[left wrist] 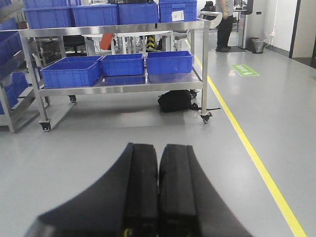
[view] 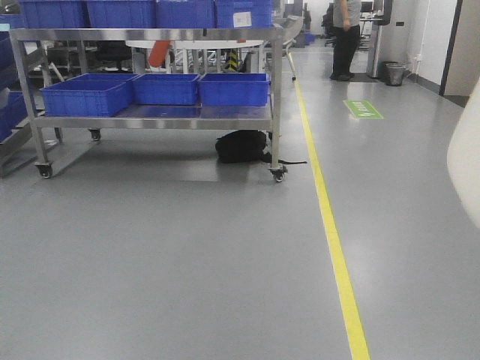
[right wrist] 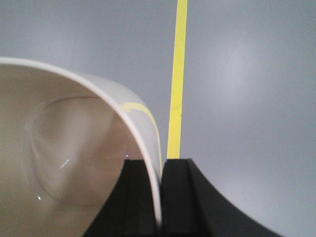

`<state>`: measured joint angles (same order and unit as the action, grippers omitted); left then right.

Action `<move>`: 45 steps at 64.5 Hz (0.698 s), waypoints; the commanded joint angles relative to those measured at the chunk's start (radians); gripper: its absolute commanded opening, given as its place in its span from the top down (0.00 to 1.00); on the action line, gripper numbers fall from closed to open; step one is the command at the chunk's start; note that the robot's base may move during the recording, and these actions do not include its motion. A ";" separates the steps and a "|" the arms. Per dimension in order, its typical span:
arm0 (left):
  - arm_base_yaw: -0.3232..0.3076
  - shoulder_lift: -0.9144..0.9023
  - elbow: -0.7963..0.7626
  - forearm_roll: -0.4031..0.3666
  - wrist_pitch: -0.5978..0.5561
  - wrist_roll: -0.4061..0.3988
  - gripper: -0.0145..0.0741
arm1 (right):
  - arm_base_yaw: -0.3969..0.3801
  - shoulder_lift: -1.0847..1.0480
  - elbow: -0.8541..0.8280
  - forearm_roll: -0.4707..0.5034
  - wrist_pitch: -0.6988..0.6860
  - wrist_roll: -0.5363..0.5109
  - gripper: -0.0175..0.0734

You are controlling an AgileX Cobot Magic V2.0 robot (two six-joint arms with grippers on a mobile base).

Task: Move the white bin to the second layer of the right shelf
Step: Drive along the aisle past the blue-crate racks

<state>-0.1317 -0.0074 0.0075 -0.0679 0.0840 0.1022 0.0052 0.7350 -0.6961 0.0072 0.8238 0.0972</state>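
Grey floor point(view: 187, 262) was crossed by a yellow line point(view: 330, 217). At lower centre the white bin point(right wrist: 74, 148) was pinched by its wall in the right gripper point(right wrist: 159, 168), and was judged best carried level. The left gripper point(left wrist: 159, 148) was closed on nothing.

White bin point(right wrist: 74, 148) — cut off left and below.

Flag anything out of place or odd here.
A black bag lies on the floor under the steel cart, its strap trailing past the caster: a stray item for a walkway. The white bin, pinched by the right pincer, looks intact.
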 commanded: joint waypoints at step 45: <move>-0.005 -0.014 0.037 -0.006 -0.084 -0.003 0.74 | 0.000 -0.002 -0.026 0.002 -0.079 -0.007 0.75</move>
<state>-0.1317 -0.0074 0.0075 -0.0679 0.0840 0.1022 0.0052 0.7350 -0.6961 0.0072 0.8238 0.0972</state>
